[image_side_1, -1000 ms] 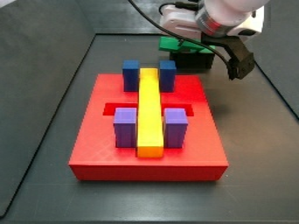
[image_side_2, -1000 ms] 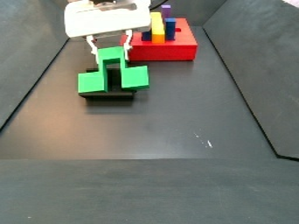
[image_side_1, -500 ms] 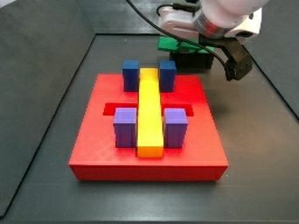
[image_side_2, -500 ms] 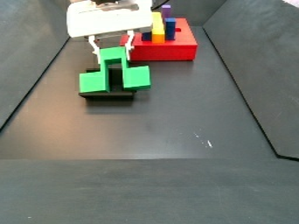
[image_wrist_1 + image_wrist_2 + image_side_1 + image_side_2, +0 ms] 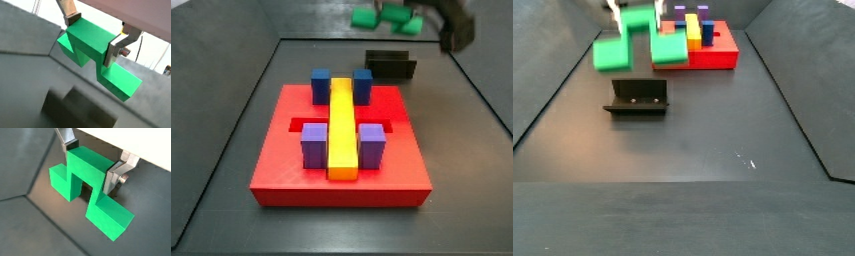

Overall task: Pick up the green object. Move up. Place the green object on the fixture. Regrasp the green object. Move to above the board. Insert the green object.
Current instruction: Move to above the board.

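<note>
While clamped at its raised middle between the silver fingers (image 5: 119,175), the green object (image 5: 90,188) hangs in the air, clear of the floor, both lower wings free. Gripper (image 5: 99,36) closed narrow on that middle step in both wrist views, pads pressed against opposite faces. In a side view, block (image 5: 640,45) seen lifted above the fixture (image 5: 637,97), apart from it, with the fixture at about 6 o'clock beneath. In a side view, fixture (image 5: 390,65) standing bare on the dark floor, at about 1 o'clock from the board (image 5: 341,155). Board carrying the yellow bar (image 5: 342,125), blue blocks (image 5: 322,84) and purple blocks (image 5: 314,146).
</note>
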Motion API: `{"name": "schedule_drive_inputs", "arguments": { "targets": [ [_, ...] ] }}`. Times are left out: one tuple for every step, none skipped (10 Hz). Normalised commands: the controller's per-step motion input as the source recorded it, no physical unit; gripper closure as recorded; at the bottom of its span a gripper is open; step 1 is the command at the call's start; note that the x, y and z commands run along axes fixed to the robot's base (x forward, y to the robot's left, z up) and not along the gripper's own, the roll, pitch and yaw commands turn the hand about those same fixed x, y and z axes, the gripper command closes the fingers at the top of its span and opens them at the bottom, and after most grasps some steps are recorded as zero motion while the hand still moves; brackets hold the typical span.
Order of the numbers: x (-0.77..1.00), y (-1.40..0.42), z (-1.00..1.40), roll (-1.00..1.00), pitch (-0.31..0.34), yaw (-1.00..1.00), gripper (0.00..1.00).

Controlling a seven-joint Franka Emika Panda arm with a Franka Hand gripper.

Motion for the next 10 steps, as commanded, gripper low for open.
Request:
{"name": "schedule_drive_inputs", "arguments": {
  "targets": [
    [0.01, -0.03, 1.4, 0.02, 0.043, 0.02, 1.0],
    [0.02, -0.04, 1.4, 0.01, 0.047, 0.01, 1.0],
    [0.04, -0.03, 1.4, -0.01, 0.054, 0.01, 1.0],
    [0.03, -0.03, 0.77, 0.0, 0.059, 0.01, 1.0],
    [0.04, -0.02, 0.38, 0.01, 0.069, 0.02, 1.0],
    [-0.86, -1.4, 0.27, -1.0, -0.029, 0.09, 1.0],
    [-0.87, -1.4, 0.25, -1.0, -0.03, 0.09, 1.0],
    [-0.95, -1.4, 0.27, -1.0, -0.077, 0.1, 1.0],
    [-0.97, -1.4, 0.25, -1.0, -0.082, 0.1, 1.0],
    [-0.98, -1.4, 0.26, -1.0, -0.115, 0.09, 1.0]
  ]
}}
